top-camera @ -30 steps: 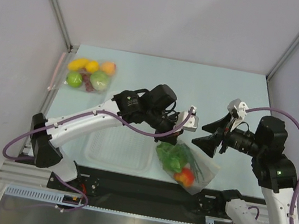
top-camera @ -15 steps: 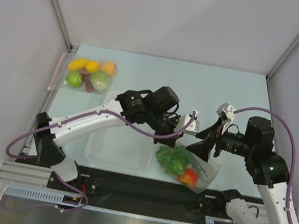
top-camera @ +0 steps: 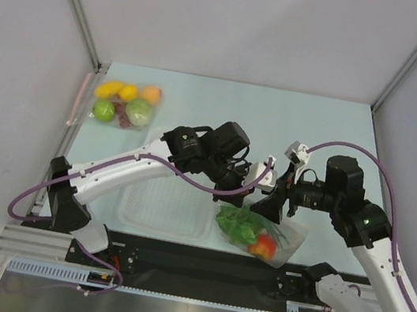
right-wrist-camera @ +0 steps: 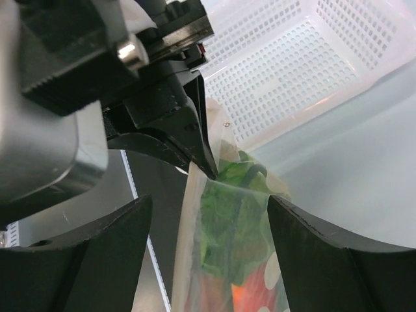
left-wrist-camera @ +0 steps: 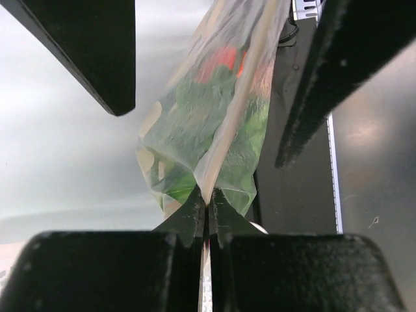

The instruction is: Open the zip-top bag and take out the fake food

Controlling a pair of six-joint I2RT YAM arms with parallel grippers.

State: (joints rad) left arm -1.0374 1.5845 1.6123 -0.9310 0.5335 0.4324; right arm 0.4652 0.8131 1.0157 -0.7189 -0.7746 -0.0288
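Observation:
The zip-top bag (top-camera: 260, 233) hangs near the table's front edge, to the right of the basket. It holds the fake food: green lettuce (top-camera: 239, 223) and a red tomato (top-camera: 260, 247). My left gripper (top-camera: 243, 199) is shut on the bag's top edge; in the left wrist view its tips (left-wrist-camera: 208, 203) pinch the plastic and the bag (left-wrist-camera: 214, 130) hangs below them. My right gripper (top-camera: 268, 204) is open. In the right wrist view its fingers (right-wrist-camera: 84, 253) stand on either side of the bag (right-wrist-camera: 227, 247), just under the left gripper's tips (right-wrist-camera: 207, 169), not touching it.
A white perforated basket (top-camera: 153, 209) lies left of the bag in the top view, and above and to the right of it in the right wrist view (right-wrist-camera: 305, 65). A clear pouch of round fruits (top-camera: 125, 104) lies at the far left with a pink strip (top-camera: 80, 98) beside it. A black strip (top-camera: 199, 262) runs along the front edge.
My right gripper has moved left, from well clear of the bag to straddling its top beside the left gripper. The left gripper keeps its hold and has hardly moved.

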